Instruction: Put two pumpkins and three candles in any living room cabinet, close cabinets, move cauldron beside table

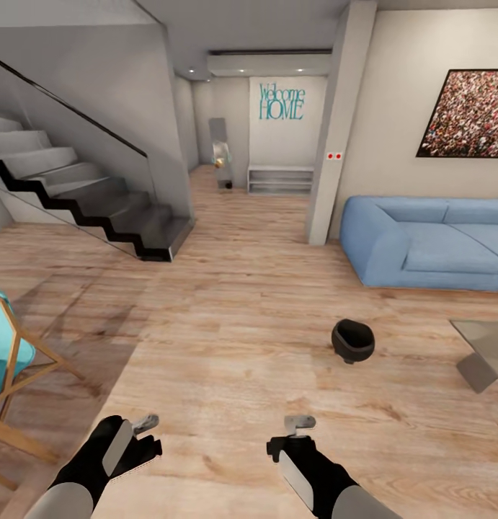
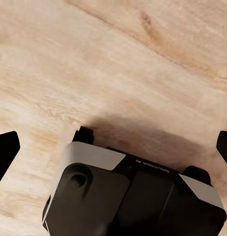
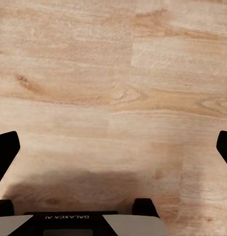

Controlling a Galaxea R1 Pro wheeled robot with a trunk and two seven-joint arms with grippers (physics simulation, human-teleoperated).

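The black cauldron (image 1: 352, 340) stands on the wood plank floor ahead and to the right. It is a short way left of the glossy coffee table (image 1: 485, 337), whose corner shows at the right edge, and the two are apart. My left gripper (image 1: 142, 427) and right gripper (image 1: 298, 431) hang low over bare floor, well short of the cauldron. Both are open and hold nothing, with the left gripper (image 2: 113, 147) and right gripper (image 3: 113, 150) having their dark fingertips (image 2: 5, 153) (image 3: 5, 153) spread wide. The pumpkins, candles and cabinet are out of view.
A blue sofa (image 1: 429, 245) lines the right wall beside a pillar (image 1: 334, 137). Stairs (image 1: 83, 194) rise at the left, and a teal wooden chair (image 1: 7, 367) stands near my left arm. A hallway with a low white shelf (image 1: 280, 179) opens straight ahead. My own base (image 2: 128, 196) shows below the wrists.
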